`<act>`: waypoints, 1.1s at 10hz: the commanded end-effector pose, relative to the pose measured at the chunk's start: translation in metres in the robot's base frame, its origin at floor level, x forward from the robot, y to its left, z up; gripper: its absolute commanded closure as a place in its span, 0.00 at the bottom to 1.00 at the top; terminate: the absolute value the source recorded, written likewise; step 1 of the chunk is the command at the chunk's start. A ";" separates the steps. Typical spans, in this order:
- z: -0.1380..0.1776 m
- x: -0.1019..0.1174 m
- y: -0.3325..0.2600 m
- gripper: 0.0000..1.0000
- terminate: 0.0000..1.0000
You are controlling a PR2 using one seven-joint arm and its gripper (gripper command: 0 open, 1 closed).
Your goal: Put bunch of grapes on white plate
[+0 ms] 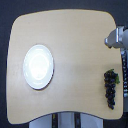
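Nearest the bottom edge of the exterior view, a strip of pale floor with two dark bars shows just below the front rim of the light tan wooden desk with rounded corners [70, 60]. A little further in, close to the desk's edge on the exterior view's right, lies the elongated bunch of small dark purple-black grapes [110, 90], stretched lengthwise, with a bit of green stem showing at its far end. It rests flat on the wood, and nothing is touching it.

Across the desk, on the exterior view's left, sits the round, plain glossy white plate [38, 66], its rim slightly raised and its face bare. Plate and grapes lie well apart, with open wood between them.

Further back, at the exterior view's right edge, the robot's grey metal gripper [116, 40] hangs over the desk's far corner, beyond the grapes and clear of them. It is blurred and cut off by the edge, so I cannot tell whether its fingers stand apart or together
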 end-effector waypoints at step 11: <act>-0.116 -0.078 -0.025 0.00 0.00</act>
